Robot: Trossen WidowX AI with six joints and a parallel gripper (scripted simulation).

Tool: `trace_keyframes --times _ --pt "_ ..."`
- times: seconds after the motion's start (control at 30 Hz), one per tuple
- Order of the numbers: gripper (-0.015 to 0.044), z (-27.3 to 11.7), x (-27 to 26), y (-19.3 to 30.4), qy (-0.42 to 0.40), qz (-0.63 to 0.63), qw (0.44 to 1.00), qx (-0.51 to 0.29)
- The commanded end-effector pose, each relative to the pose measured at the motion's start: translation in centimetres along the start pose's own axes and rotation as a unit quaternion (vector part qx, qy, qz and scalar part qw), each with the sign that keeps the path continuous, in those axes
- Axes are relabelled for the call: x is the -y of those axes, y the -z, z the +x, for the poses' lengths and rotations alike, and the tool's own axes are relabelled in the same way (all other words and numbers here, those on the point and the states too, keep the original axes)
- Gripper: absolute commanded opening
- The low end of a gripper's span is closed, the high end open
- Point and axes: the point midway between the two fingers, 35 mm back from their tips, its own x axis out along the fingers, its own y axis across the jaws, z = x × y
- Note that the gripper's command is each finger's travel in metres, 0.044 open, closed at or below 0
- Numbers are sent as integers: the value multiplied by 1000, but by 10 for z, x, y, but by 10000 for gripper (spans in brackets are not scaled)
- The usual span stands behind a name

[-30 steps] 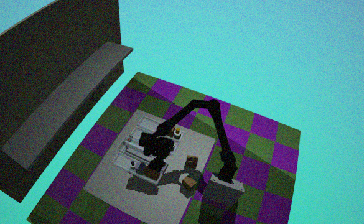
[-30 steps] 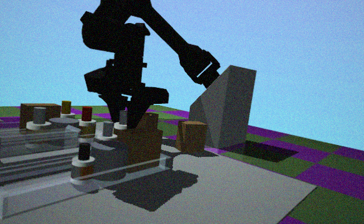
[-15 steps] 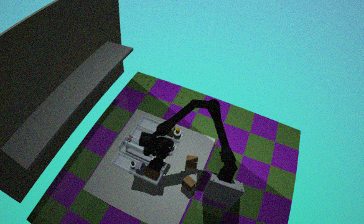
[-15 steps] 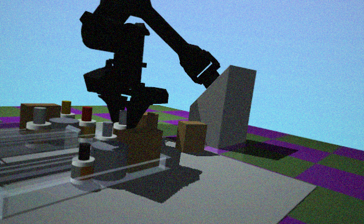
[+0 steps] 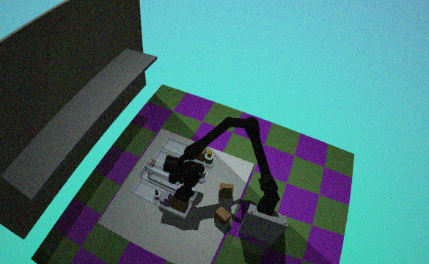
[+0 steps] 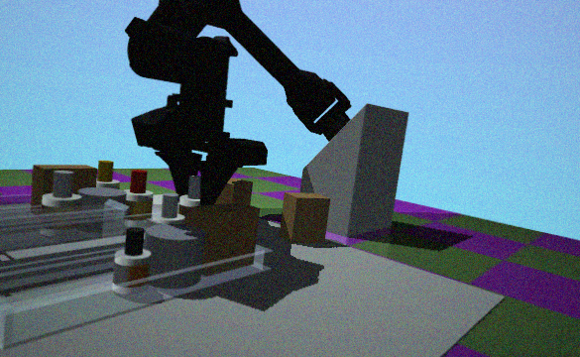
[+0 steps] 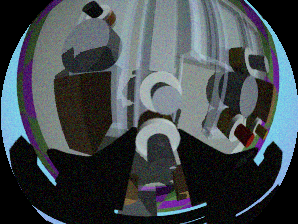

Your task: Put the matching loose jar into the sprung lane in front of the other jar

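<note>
My gripper (image 6: 195,194) (image 7: 156,132) is shut on a grey-capped jar (image 6: 193,187) (image 7: 157,142) with a white collar; it hangs upright, its lower part hidden. Just beyond it, nearly or actually touching in the wrist view, stands the matching grey-capped jar (image 6: 170,206) (image 7: 166,99) between the clear walls of the middle lane (image 7: 185,30). In the top view the arm hides both jars. The pusher plate and low front stop cannot be made out clearly, nor whether the held jar's base touches the lane floor.
A brown block (image 6: 230,238) (image 7: 85,110), grey cylinder (image 6: 175,255) (image 7: 90,42) and black-capped jar (image 5: 157,194) (image 6: 133,243) stand on one side. Red-capped (image 6: 138,181) (image 7: 243,136) and yellow-capped jars (image 5: 209,155) (image 6: 105,171) stand on the other. Wooden blocks (image 5: 226,190) (image 5: 223,213) stand nearer the base.
</note>
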Motion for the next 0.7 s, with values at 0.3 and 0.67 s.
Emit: trace_keyframes --times 0.3,0.67 --pt "0 3 2 -6 2 6 1000 8" --pt "0 7 2 -6 2 6 1000 8"
